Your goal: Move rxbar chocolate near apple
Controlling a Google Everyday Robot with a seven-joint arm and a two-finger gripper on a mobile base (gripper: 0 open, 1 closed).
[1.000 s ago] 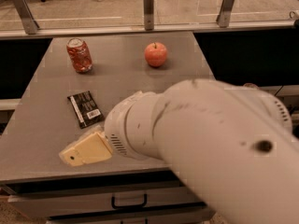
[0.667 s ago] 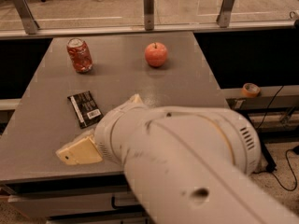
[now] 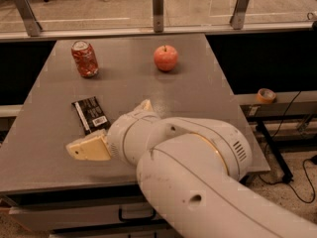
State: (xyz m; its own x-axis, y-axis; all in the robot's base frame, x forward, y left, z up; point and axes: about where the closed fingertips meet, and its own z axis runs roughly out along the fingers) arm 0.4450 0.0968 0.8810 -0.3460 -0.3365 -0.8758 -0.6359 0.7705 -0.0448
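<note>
Fingers (image 3: 88, 148) just beside rxbar chocolate (image 3: 90, 114), half hidden by arm (image 3: 198, 182), grip unclear, apple (image 3: 165, 58) well apart

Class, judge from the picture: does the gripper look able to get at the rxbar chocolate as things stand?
Probably yes. The gripper is right at the near end of the rxbar chocolate, with nothing between them; the soda can and the apple stand farther back on the table.
</note>
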